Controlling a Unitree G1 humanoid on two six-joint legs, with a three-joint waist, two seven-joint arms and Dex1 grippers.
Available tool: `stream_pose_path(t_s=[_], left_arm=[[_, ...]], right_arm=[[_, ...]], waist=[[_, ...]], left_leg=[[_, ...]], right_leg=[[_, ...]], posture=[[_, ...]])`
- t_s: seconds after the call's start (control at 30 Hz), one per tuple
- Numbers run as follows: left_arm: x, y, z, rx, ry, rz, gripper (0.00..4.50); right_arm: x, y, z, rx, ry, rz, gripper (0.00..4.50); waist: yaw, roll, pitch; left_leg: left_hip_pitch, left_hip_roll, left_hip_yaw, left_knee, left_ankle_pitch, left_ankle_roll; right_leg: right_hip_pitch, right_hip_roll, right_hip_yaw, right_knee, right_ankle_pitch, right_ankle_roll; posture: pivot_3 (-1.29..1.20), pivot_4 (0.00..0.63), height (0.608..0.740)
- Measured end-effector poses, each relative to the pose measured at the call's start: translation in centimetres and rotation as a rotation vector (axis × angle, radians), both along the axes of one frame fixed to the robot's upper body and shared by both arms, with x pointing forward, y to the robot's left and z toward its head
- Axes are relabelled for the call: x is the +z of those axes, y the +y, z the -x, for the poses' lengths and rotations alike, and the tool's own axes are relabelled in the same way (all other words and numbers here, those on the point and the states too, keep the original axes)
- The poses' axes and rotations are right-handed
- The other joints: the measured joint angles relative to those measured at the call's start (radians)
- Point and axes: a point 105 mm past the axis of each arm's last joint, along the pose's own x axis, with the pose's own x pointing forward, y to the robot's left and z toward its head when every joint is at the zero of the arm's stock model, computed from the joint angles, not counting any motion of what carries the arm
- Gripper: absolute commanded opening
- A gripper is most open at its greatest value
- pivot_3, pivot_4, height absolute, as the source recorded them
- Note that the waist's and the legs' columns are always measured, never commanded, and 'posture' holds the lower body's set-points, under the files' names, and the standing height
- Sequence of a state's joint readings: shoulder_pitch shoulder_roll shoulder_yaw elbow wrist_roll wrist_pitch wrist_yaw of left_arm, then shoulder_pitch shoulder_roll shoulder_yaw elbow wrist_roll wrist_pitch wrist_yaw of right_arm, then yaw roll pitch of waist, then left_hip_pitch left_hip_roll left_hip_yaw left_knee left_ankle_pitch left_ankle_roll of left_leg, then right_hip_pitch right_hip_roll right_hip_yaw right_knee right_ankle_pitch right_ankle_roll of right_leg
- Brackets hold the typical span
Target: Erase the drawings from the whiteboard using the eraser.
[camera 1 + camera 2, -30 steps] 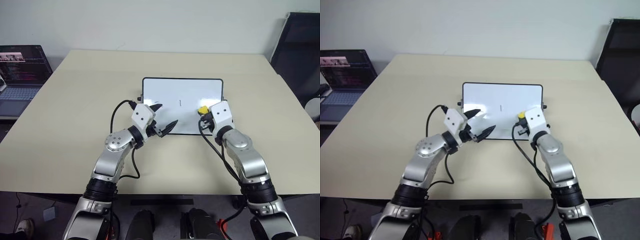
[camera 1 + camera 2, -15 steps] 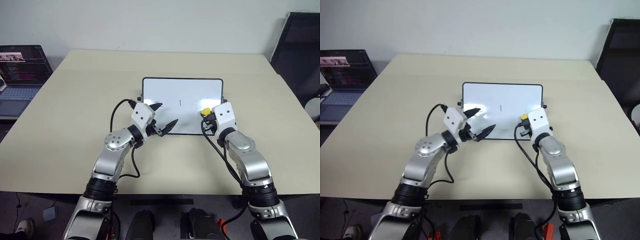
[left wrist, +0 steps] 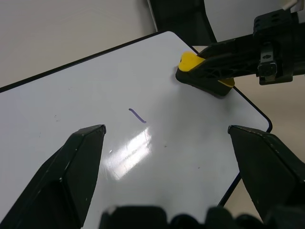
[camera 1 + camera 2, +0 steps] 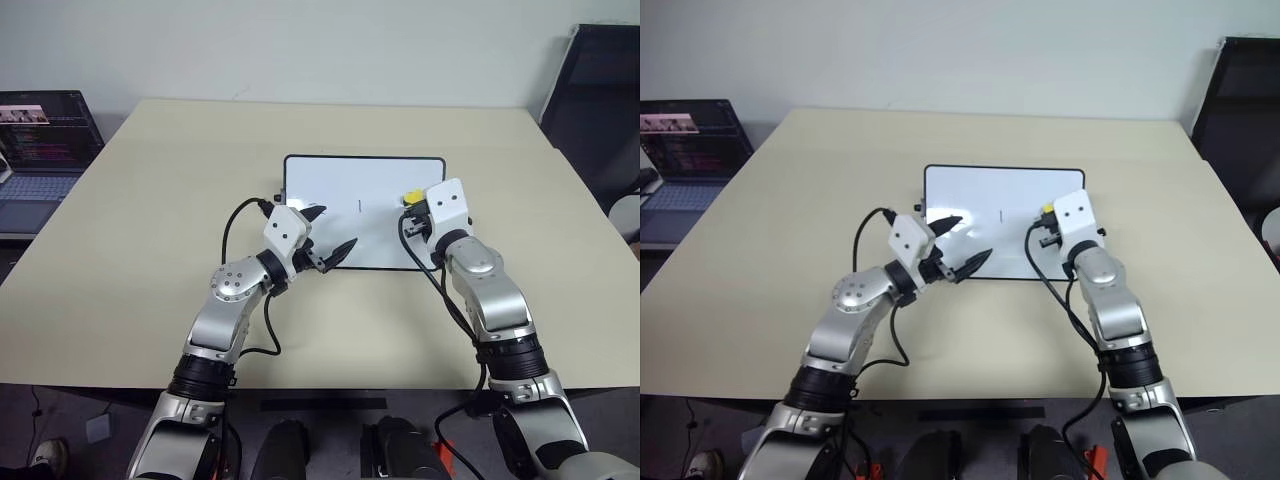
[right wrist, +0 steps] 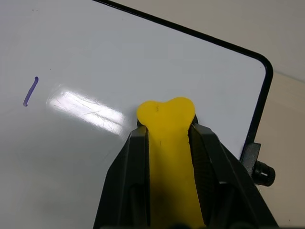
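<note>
1. Eraser (image 5: 167, 157), yellow with a black underside, pinched between the two black fingers (image 5: 131, 181) of the right gripper (image 4: 413, 208), near the whiteboard's right edge and toward its far right corner.
2. Long axis in line with the fingers, rounded yellow tip pointing away from the robot, toward the board's far edge; black underside on or just over the glossy surface in the left wrist view, contact not certain.
3. Whiteboard (image 4: 340, 180) flat on the beige desk (image 4: 150, 200) in front of the robot, long side running left to right, thin black frame, small black knob (image 5: 263, 172) at its right edge.
4. Drawings: a single short dark stroke (image 4: 359, 206) near the board's middle, left of the eraser and apart from it; any mark under the left gripper not discernible.
5. Left gripper (image 4: 330, 235) over the board's near left part, fingers (image 3: 71, 167) spread wide and holding nothing, pointed toward the board's right side.
6. Open laptop (image 4: 40, 150) with a lit screen at the far left, off the desk; dark chair (image 4: 600, 110) at the far right.
</note>
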State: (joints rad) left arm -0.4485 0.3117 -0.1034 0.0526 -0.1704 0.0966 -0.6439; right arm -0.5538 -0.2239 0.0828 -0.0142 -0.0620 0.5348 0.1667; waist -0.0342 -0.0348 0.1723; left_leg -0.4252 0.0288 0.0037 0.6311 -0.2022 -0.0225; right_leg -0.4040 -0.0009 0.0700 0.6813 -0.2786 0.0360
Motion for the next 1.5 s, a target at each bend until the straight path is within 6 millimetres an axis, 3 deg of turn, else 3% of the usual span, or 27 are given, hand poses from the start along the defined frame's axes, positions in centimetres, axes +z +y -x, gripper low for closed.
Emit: stream_pose_path(t_s=[0.4, 0.77, 1.0, 1.5], left_arm=[[-0.2, 0.1, 0.1, 0.004, 0.004, 0.0, 4.5], [-0.1, 0.0, 0.1, 0.0, 0.003, 0.002, 4.5], [-0.1, 0.0, 0.1, 0.001, 0.006, 0.004, 4.5], [-0.2, 0.1, 0.2, 0.004, 0.008, 0.006, 4.5]], right_arm=[[-3.4, -0.7, 3.6, -0.018, 0.127, 0.018, 0.87], [-2.6, -1.9, 3.2, -0.056, 0.096, -0.018, 0.87], [-0.4, -2.0, 3.8, -0.022, -0.081, -0.038, 0.87], [-2.5, -0.3, 4.8, 0.058, -0.148, 0.038, 0.87]], waist=[[0.001, -0.001, 0.0], [0.002, -0.001, 0.0], [0.001, -0.001, 0.0], [0.001, -0.001, 0.0]], left_leg=[[0.0, 0.0, 0.0, 0.002, 0.0, 0.0], [0.0, 0.0, 0.0, 0.003, 0.0, 0.0], [0.0, 0.0, 0.0, 0.0, 0.0, 0.0], [0.0, 0.0, 0.0, 0.0, 0.0, 0.0]], right_leg=[[0.001, 0.0, 0.0, 0.0, 0.0, 0.0], [0.001, 0.0, 0.0, 0.0, 0.0, 0.001], [0.0, 0.0, 0.0, -0.001, 0.0, 0.001], [0.0, 0.0, 0.0, -0.001, 0.0, 0.0]], posture=[[0.0, 0.15, 0.74], [0.0, 0.15, 0.74], [0.0, 0.15, 0.74], [0.0, 0.15, 0.74]])
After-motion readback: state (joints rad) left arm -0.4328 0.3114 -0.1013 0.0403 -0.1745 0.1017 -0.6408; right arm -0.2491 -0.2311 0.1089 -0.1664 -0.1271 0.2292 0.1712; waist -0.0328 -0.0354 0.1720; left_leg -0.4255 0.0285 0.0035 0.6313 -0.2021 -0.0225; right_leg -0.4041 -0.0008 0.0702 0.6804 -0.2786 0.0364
